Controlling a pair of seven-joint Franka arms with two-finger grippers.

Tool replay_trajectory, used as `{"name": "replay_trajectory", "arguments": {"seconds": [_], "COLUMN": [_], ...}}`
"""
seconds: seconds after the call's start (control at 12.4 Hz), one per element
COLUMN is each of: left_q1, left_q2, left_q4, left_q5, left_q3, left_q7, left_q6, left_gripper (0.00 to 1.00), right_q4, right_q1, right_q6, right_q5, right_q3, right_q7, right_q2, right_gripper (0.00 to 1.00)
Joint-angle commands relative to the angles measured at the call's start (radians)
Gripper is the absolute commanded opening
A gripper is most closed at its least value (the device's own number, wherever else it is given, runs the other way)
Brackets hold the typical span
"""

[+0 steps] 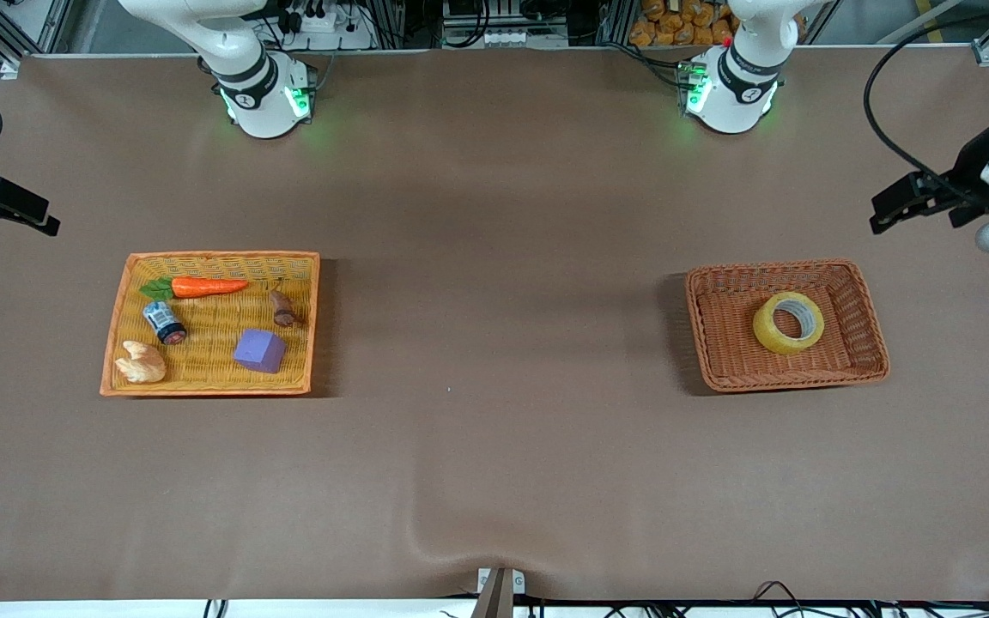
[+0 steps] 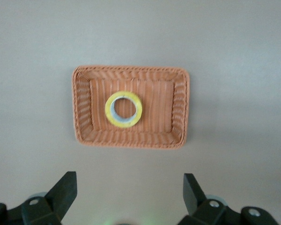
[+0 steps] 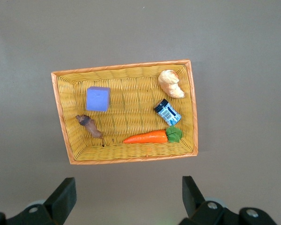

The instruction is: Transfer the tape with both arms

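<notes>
The ring-shaped roll of translucent yellowish tape (image 1: 788,322) lies flat, with its hole facing up, in the brown woven basket (image 1: 713,330) at the left arm's end of the table. It rests about in the middle of this basket.

The left gripper (image 2: 129,193) hangs high over the table near this basket, with its 2 dark fingers spread wide apart and nothing between them. In the left wrist view the tape sits ahead of the fingers, close to the middle line between them, so I judge that the left arm is the one to go down and take the roll by its wall.

The right gripper (image 3: 129,193) waits high over the table beside the yellow wicker tray (image 1: 117,343), also wide open and empty. This tray holds an orange carrot (image 1: 207,286), a purple cube (image 1: 259,350) and a small dark can (image 1: 164,322). The tape is well apart from this gripper.
</notes>
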Motion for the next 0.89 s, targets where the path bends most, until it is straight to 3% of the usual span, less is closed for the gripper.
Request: {"name": "replay_trajectory", "arguments": {"seconds": [0.0, 0.16, 0.81], "left_q1": [-0.113, -0.181, -0.207], "left_q2": [-0.021, -0.025, -0.027], "left_q4": [-0.001, -0.003, 0.006], "left_q5": [-0.003, -0.003, -0.002], "left_q3": [0.132, 0.196, 0.215], "left_q7": [0.019, 0.03, 0.102], "left_q6": [-0.038, -0.038, -0.038], "left_gripper": [1.0, 1.0, 1.0], "right_q4": [0.012, 0.013, 0.024], "right_q1": [-0.008, -0.011, -0.007], "right_q6": [0.003, 0.01, 0.01], "right_q5": [0.021, 0.021, 0.021], "right_q3": [0.009, 0.009, 0.009], "right_q7": [0.001, 0.0, 0.001], "right_q2": [0.0, 0.002, 0.003], "right_gripper": [1.0, 1.0, 1.0]}}
